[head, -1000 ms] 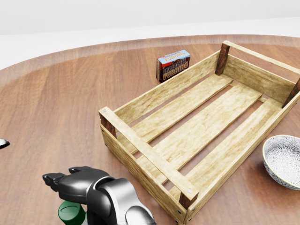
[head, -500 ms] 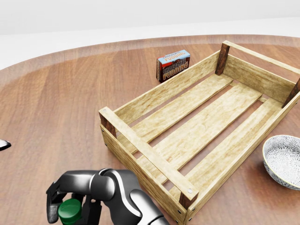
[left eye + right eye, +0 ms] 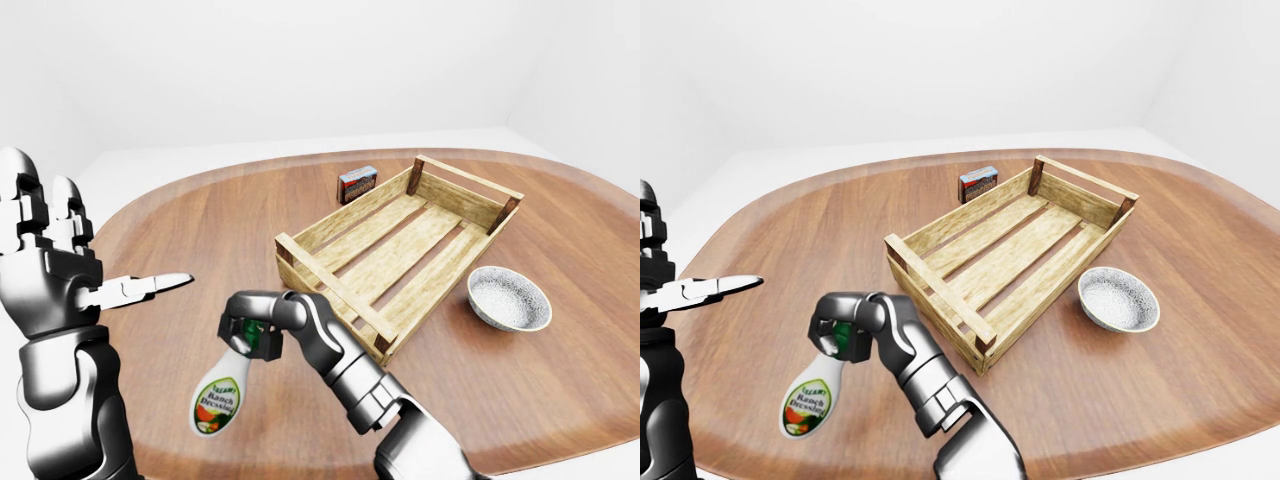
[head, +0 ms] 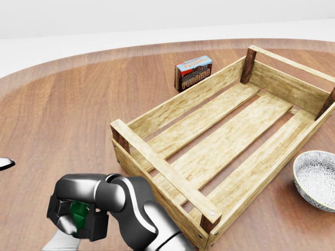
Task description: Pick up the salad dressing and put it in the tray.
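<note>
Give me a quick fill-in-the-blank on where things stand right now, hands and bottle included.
1. The right hand is closed around the ranch dressing bottle at its ____ cap.
2. The left hand is raised with its fingers ____.
3. The wooden tray holds ____.
4. In the left-eye view, the patterned bowl sits to the ____ of the tray.

Missing words: green; open; nothing; right

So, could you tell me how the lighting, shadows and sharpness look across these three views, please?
Left-eye view: even, soft light, everything sharp, only a faint shadow under the patterned bowl and the wooden crate. Head view: a pale sheen runs across the table; the right hand shows soft highlights. Right-eye view: the ranch dressing bottle label is legible, with no blur.
</note>
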Motion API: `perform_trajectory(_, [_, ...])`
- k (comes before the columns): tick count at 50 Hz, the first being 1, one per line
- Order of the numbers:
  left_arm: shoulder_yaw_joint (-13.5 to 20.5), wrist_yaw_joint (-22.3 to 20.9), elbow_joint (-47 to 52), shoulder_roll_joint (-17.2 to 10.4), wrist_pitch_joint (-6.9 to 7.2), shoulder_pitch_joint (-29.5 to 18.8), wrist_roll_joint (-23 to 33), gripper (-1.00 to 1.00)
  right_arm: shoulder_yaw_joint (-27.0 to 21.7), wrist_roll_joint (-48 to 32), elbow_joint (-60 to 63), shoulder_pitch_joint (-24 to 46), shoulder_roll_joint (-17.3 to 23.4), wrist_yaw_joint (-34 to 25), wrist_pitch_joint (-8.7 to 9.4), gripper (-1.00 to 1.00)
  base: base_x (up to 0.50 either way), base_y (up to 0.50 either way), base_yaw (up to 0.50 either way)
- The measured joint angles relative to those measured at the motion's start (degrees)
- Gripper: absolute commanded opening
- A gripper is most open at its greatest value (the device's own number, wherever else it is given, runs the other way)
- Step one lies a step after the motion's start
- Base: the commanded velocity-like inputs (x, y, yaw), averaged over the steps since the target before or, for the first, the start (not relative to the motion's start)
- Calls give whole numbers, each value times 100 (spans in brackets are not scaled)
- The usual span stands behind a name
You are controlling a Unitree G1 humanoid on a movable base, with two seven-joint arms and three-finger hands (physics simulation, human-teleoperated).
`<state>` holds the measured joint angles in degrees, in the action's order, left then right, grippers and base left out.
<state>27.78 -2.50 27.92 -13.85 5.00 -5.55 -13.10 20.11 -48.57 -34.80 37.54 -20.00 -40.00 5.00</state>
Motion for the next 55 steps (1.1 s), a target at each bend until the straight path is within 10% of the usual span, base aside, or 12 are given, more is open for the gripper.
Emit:
perform_trajectory(30, [-51, -25, -1, 34, 0, 3, 53, 100, -715, 257, 1549, 2299, 58, 1, 0, -100, 0, 0, 0])
perform_trajectory(55, [-36, -14, 103, 26, 0, -4, 69, 100, -1517, 726, 1544, 3011, 1965, 0, 0, -100, 0, 0, 0])
